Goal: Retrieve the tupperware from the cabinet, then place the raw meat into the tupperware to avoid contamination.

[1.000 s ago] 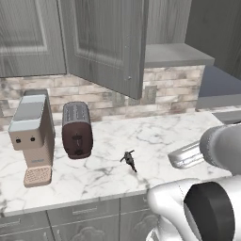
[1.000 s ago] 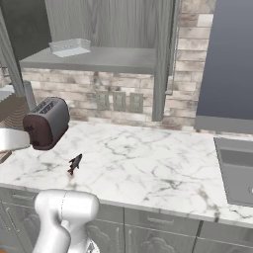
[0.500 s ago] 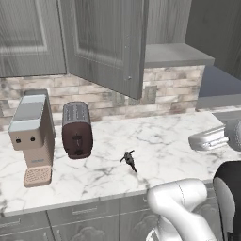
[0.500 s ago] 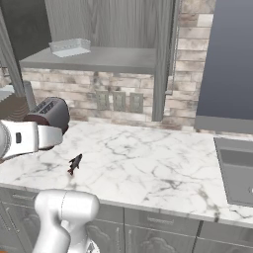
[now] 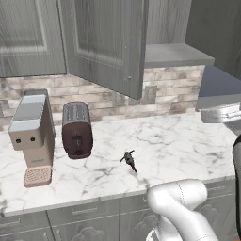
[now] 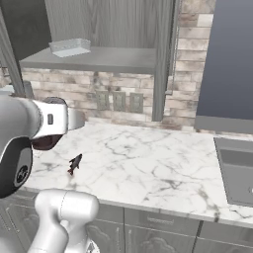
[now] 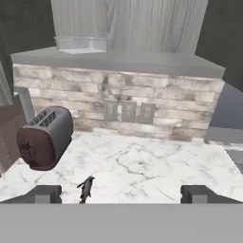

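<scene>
Clear plastic, one tupperware [image 6: 69,47] sits on the shelf of the open cabinet [image 6: 99,59]. Below, on the marble tabletop [image 6: 148,168], lie one dark piece of raw meat [image 5: 129,160], one toaster [image 5: 76,130] and one coffee machine [image 5: 32,136]. Gripper [image 7: 121,193] jaws stand wide, holding nothing.

The sink [image 6: 237,170] is cut off by the right edge

— What is seen on the marble counter [image 5: 179,141]?
— A beige coffee machine [image 5: 32,136] is set at the left, a dark toaster [image 5: 76,129] just beside it, and a small dark piece of raw meat [image 5: 128,160] nearer the front edge.
— And above?
— The cabinet [image 5: 106,44] door is swung open; its grey shelf [image 5: 174,54] is exposed.
</scene>
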Robot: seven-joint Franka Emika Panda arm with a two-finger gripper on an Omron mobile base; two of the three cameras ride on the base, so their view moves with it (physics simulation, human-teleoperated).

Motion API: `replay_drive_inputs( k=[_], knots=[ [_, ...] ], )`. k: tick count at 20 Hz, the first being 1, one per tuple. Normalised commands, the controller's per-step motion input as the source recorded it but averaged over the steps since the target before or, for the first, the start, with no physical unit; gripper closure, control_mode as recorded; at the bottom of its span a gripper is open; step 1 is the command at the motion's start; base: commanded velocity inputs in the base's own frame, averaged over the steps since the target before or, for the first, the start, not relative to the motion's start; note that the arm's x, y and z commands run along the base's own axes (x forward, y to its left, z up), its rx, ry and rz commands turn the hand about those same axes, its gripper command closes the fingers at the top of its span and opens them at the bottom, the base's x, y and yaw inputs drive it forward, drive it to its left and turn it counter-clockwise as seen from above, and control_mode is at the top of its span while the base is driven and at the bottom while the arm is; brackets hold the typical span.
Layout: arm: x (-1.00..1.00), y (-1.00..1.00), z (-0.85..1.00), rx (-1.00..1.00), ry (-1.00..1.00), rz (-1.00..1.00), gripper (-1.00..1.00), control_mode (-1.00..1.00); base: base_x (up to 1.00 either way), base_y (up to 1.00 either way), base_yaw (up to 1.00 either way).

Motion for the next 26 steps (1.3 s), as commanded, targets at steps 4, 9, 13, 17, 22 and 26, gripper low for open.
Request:
replay_drive_inputs(
  k=[4, 9, 13, 17, 22, 26],
  knots=[
    [0.47, -0.04, 0.24, 0.07, -0.06, 0.04, -1.00, -1.00, 0.00, 0.00, 0.00],
    [0.42, 0.06, 0.09, 0.06, -0.13, 0.02, -1.00, -1.00, 0.00, 0.00, 0.00],
    [0.39, 0.14, 0.06, 0.05, -0.17, 0.00, -1.00, -1.00, 0.00, 0.00, 0.00],
    [0.45, 0.20, 0.03, 0.05, -0.20, 0.01, -1.00, -1.00, 0.00, 0.00, 0.00],
    [0.48, 0.21, 0.16, 0.08, -0.15, 0.03, -1.00, -1.00, 0.00, 0.00, 0.00],
    [0.47, 0.19, 0.25, 0.11, -0.04, 0.05, -1.00, -1.00, 0.00, 0.00, 0.00]
  ],
)
